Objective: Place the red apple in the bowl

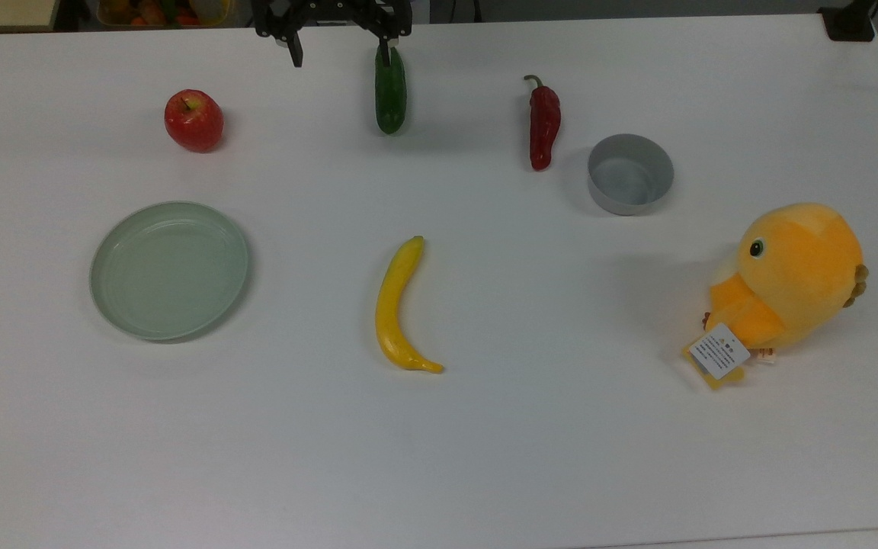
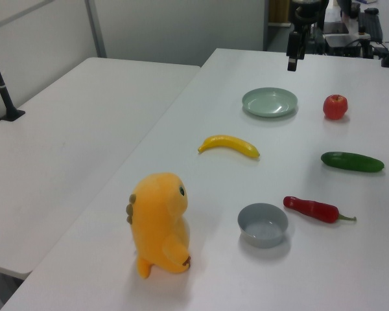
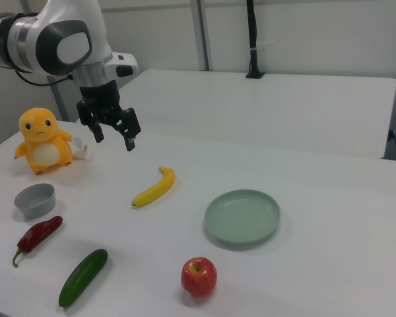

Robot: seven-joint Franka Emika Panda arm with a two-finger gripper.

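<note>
The red apple [image 1: 193, 120] [image 2: 335, 107] [image 3: 198, 277] stands on the white table, at the far left in the top view. The grey bowl [image 1: 613, 204] [image 2: 262, 238] [image 3: 36, 206] sits empty far over on the top view's right, beside a red chili. My gripper [image 1: 340, 52] [image 3: 114, 137] hangs open above the table's far edge in the top view, with nothing between its fingers. It is well above the table, to the right of the apple and left of the bowl in the top view. One finger [image 1: 386, 49] overlaps the cucumber's far end in the top view.
A pale green plate [image 1: 168, 271] lies in front of the apple. A cucumber [image 1: 391, 91], a red chili pepper [image 1: 543, 126], a banana [image 1: 397, 305] and a yellow plush chick [image 1: 789, 282] are spread across the table [image 1: 530, 427].
</note>
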